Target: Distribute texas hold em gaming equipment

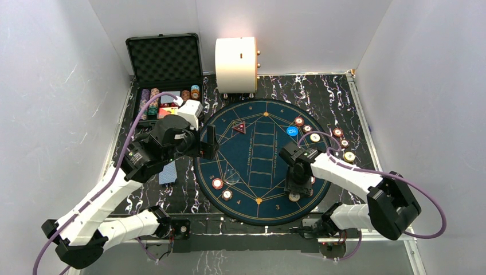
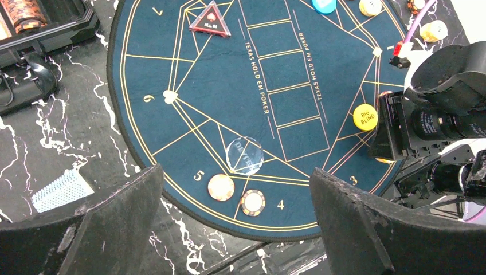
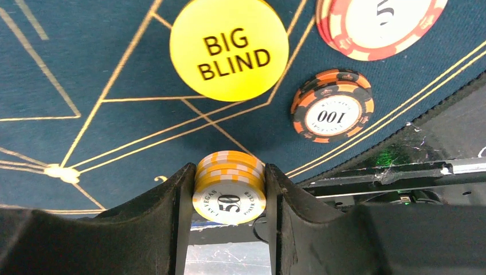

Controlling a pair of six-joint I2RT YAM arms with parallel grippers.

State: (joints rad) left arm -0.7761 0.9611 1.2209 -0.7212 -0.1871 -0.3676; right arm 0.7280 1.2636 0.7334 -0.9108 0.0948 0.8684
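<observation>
You're partway: chips (image 1: 217, 184) dot the mat (image 1: 269, 189), your right tool (image 3: 228, 179) pinches a yellow stack (image 3: 230, 201), left tool (image 2: 236, 175) spread, cards (image 1: 167, 173) not yet dealt.

Round mat (image 1: 252, 172) mid-table, case (image 1: 166, 60) behind its left, cylinder (image 1: 235, 64) behind it, triangular marker (image 1: 239, 127) on its far part

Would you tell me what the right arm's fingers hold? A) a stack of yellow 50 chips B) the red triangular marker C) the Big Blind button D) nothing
A: the right fingers pinch the stack of yellow 50 chips; the Big Blind button lies free.
</observation>
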